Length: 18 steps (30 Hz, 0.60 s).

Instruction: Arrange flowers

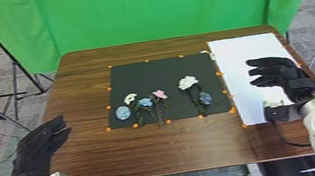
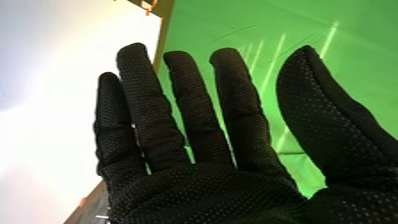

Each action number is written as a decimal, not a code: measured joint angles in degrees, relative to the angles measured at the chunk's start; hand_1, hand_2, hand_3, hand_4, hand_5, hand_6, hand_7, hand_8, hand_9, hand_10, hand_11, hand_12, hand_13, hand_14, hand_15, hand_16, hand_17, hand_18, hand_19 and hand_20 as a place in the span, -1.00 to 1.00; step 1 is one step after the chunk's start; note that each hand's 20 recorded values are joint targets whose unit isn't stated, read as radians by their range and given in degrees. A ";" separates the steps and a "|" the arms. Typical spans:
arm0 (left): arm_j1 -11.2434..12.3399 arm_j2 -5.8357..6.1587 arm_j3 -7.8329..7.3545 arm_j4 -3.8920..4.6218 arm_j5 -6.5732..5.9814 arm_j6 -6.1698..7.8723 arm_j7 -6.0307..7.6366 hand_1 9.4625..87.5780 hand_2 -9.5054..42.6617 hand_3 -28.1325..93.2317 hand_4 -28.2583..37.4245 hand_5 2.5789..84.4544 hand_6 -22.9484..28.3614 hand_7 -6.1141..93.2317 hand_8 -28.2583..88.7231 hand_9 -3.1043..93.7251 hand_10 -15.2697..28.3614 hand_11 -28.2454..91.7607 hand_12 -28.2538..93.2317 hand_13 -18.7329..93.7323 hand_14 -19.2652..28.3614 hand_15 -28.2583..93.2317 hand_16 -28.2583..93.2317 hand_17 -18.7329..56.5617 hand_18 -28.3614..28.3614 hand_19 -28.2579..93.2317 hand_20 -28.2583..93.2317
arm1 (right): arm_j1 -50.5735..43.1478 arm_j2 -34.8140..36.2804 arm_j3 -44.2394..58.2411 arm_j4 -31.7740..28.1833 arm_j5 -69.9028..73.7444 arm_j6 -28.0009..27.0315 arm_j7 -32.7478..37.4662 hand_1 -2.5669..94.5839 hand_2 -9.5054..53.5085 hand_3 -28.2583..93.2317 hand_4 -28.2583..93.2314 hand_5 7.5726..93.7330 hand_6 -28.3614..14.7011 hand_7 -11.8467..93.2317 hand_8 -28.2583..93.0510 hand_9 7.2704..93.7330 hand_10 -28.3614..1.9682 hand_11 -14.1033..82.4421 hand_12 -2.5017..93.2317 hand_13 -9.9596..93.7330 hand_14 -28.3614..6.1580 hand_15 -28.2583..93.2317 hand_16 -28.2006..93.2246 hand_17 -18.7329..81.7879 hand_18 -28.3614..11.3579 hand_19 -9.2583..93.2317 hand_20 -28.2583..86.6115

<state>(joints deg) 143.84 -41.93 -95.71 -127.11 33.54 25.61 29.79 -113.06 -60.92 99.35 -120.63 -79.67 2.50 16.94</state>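
Several artificial flowers lie on a black mat (image 1: 165,69) in the head view: a white one (image 1: 188,82), a blue one (image 1: 205,98), a pink one (image 1: 160,94), a light blue one (image 1: 145,102) and a small cream one (image 1: 130,98). A pale blue oval thing (image 1: 123,113) lies at the mat's left. My right hand (image 1: 289,79) is over the white sheet, right of the mat, open and holding nothing. In the right wrist view the same hand (image 2: 204,190) has straight, spread fingers. My left hand (image 1: 37,147) is at the table's left edge, away from the flowers, its fingers relaxed.
A white sheet (image 1: 243,53) lies along the right side of the brown table (image 1: 146,153). Orange markers line the black mat's edges. A green curtain (image 1: 160,9) hangs behind the table, and a black stand (image 1: 20,91) is on the floor at the left.
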 measured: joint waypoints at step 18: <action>-0.47 -0.31 0.55 0.00 0.03 0.01 -0.02 -0.53 -0.53 0.82 -0.75 0.00 0.36 -0.50 -0.70 -0.27 0.57 0.02 -0.40 -0.29 0.83 0.46 -0.76 -0.76 0.76 0.43 -0.37 | 0.70 0.02 -0.05 0.01 -0.03 -0.07 0.16 -0.41 -0.57 0.94 -1.00 -0.04 0.23 -0.37 -0.78 0.03 -0.08 -0.39 -0.65 0.02 -0.34 0.10 -0.33 -0.39 -0.54 0.31 -0.25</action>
<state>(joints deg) 143.37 -42.23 -95.16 -127.11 33.57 25.62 29.77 -112.36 -60.90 99.30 -120.62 -79.70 2.43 17.10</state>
